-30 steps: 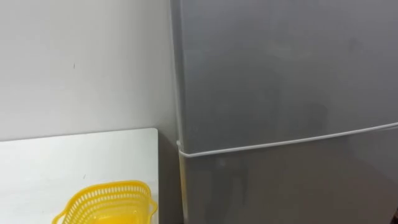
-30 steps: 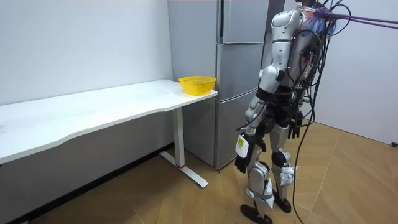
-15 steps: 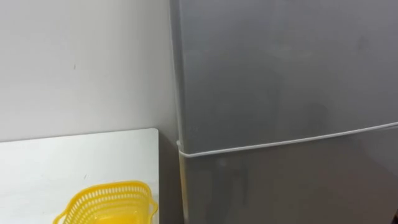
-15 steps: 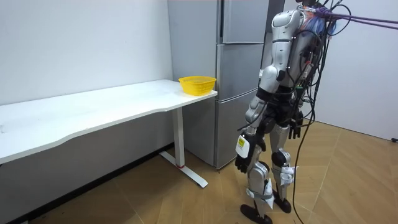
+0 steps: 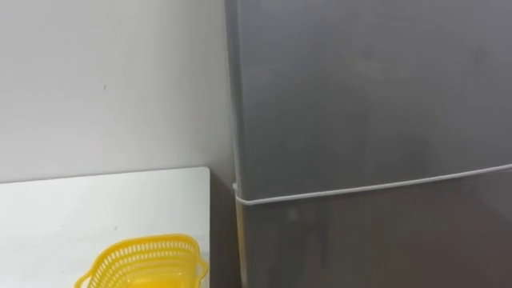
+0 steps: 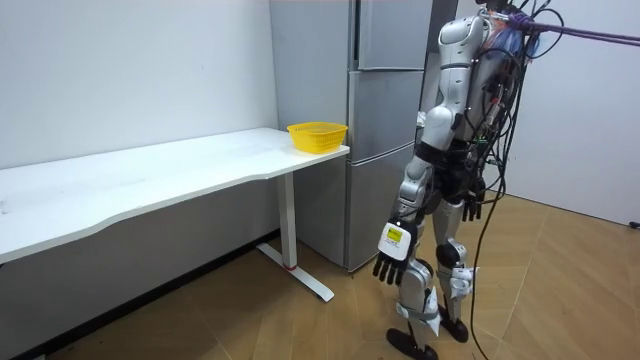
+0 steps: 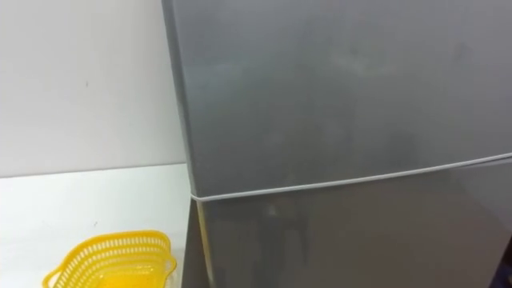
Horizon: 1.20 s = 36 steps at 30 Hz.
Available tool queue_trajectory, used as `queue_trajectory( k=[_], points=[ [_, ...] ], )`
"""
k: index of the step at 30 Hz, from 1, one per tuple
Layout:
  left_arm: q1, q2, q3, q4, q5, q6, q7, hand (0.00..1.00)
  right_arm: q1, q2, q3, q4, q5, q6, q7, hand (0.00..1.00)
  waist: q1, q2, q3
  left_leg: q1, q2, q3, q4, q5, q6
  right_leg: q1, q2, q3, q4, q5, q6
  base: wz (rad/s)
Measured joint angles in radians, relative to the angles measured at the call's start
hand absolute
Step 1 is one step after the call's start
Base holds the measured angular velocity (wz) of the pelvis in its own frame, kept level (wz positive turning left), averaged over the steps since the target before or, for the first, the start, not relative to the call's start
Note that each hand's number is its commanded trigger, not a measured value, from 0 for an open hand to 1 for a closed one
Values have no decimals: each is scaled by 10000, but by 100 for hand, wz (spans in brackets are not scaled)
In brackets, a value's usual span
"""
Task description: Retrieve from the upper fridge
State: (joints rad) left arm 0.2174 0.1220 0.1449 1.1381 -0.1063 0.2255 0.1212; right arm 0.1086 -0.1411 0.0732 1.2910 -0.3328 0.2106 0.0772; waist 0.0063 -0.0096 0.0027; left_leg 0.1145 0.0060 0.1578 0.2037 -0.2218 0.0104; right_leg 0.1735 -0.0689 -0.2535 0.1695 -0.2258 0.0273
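Note:
The grey fridge stands straight ahead of me with all three doors closed. One door [image 5: 360,96] [image 7: 336,88] sits above a thin pale seam, another below it. In the room view I stand upright a short step from the fridge [image 6: 385,110], facing it. My left hand [image 6: 392,262] hangs low in front of my thigh, fingers relaxed and empty. On the far side of my hip, my right hand [image 6: 472,208] hangs with loose fingers, holding nothing.
A white table [image 5: 80,208] [image 6: 150,175] stands left of the fridge against the pale wall. A yellow mesh basket [image 5: 144,262] [image 6: 317,135] sits on its corner nearest the fridge. Wooden floor lies open behind me.
My left arm has straightened and its hand has turned and moved slightly forward. The eye view has shifted a little; the fridge and basket have not moved.

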Motion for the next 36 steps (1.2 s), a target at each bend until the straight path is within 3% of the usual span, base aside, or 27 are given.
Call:
queue_trajectory(
  k=[5, 7, 13, 16, 20, 24, 27, 31, 36],
  points=[
    [-114, 49, 1222, -1043, -2406, -565, 1226, 0, 28, -28, -243, -115, 55, -37, -35, 0, 36, -2, -3, -5, 0, -29, -10, -2, 3, -15, 3, 3, 9, 0, 2, 0],
    [-122, 67, 1472, -1710, -3575, -1012, 1914, 0, 113, -47, -287, -233, 94, -61, -145, 0, 124, 23, -19, 20, -5, -20, -40, -1, 3, -9, 5, 16, 26, 2, 1, 0],
    [-193, 68, 1747, -3216, -4515, -1419, 3335, 0, 423, -50, -309, -695, 92, -184, -116, 0, 315, 130, -86, 44, -13, -50, -53, 0, 3, -4, 5, 20, 62, 20, -1, -1],
    [-284, 66, 2039, -4248, -5012, -2054, 4230, 0, 455, -64, -568, -990, -45, -477, -134, 0, 301, 176, -100, 2, -1, -90, -47, -1, 4, -80, 3, 4, 196, 20, -2, 0],
    [-291, 61, 2175, -5963, -5143, -2453, 5260, 0, 647, -71, -569, -1229, -42, -632, -360, 0, 450, 206, -103, -126, -3, -153, -56, -8, 11, -198, 14, 45, 201, 37, -29, -2],
    [-195, 61, 2295, -7942, -5086, -3247, 6422, 0, 765, -77, -576, -1279, -71, -823, -516, 0, 542, 254, -123, -76, -21, -234, -54, -9, 14, -159, 23, 59, 185, 43, -35, 0],
    [-26, 59, 2584, -9394, -4507, -3368, 6989, 0, 876, -83, -585, -1310, -179, -908, -532, 0, 569, 280, -133, 6, -19, -244, -57, -7, 12, -145, 46, 137, 193, 45, -39, -8],
    [-25, 77, 2792, -11165, -4181, -3514, 7180, 0, 909, -75, -581, -1307, -212, -901, -500, 0, 567, 336, -123, -30, -26, -290, -80, -10, 14, -160, 33, 75, 191, 46, -38, 2],
    [-60, 168, 2811, -13233, -3116, -3622, 6568, 0, 890, -95, -583, -1240, -232, -928, -120, 0, 513, 343, -108, -20, -26, -303, -52, -7, 13, -143, 37, 52, 176, 46, -38, 1]
  ],
)
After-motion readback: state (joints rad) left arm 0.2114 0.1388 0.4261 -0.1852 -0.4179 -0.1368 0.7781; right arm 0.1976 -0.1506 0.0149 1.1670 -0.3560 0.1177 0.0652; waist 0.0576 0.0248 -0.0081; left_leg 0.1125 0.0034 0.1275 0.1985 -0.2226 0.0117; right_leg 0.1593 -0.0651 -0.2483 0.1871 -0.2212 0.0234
